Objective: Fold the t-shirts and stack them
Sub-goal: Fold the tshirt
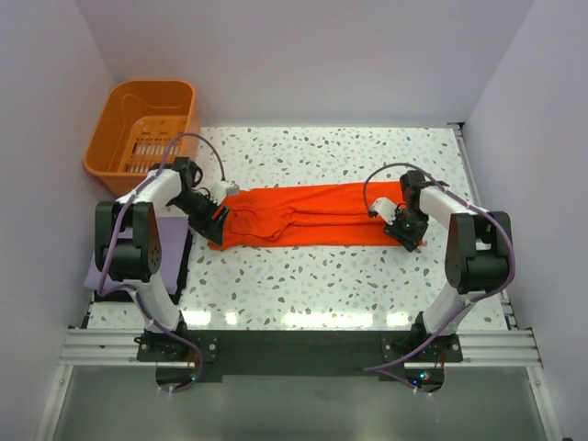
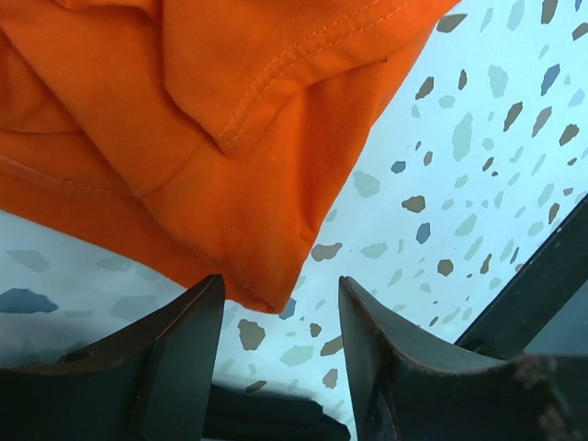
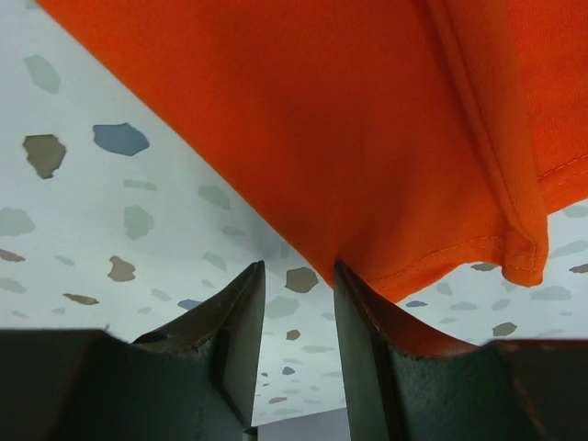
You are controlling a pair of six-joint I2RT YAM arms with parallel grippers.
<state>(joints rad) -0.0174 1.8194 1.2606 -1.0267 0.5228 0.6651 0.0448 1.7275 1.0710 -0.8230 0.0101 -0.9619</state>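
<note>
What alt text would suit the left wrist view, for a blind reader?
A folded corner of the orange-red t-shirt lies on the speckled white table, its tip just between the open jaws of the left gripper.

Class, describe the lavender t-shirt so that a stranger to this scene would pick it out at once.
Start at the speckled table and go to its near left edge. There, mostly hidden under the left arm, lies the lavender t-shirt. It is pale purple; the orange-red t-shirt across the middle and the basket at the far left are both orange.
</note>
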